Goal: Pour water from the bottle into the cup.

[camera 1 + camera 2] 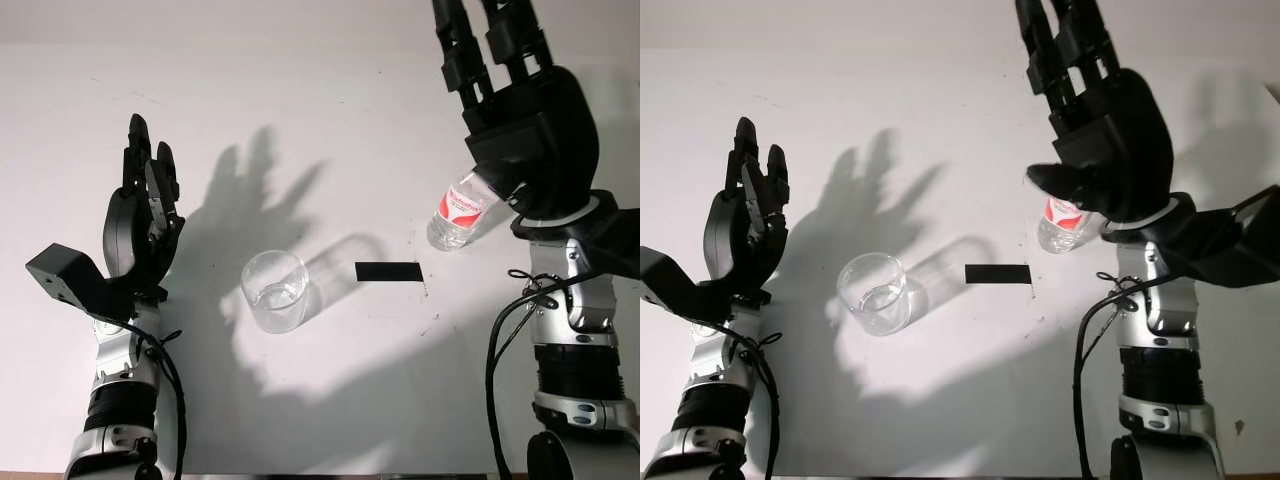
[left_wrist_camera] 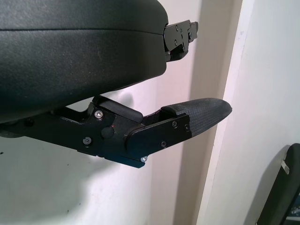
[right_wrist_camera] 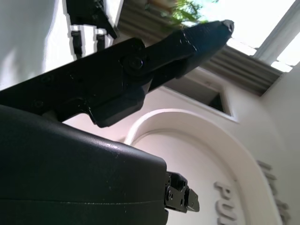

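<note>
Bright, hard light falls on the white table [image 1: 330, 90], washing its far edge toward pale grey. The left hand [image 1: 140, 225] throws a crisp, dark, many-fingered shadow across the table's middle. The cup [image 1: 274, 290] casts a softer, lighter shadow and shows small glints. In the right wrist view, daylight overexposes a window [image 3: 262, 18] behind the right hand [image 3: 140, 70].

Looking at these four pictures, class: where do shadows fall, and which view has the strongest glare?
Left eye view: a large hand-shaped shadow spreads over the table behind the cup, and the cup casts its own shadow toward the black strip. Right wrist view: bright daylight burns out the corner beyond the right robot hand. Left wrist view: soft shading on the wall past the left robot hand.
</note>
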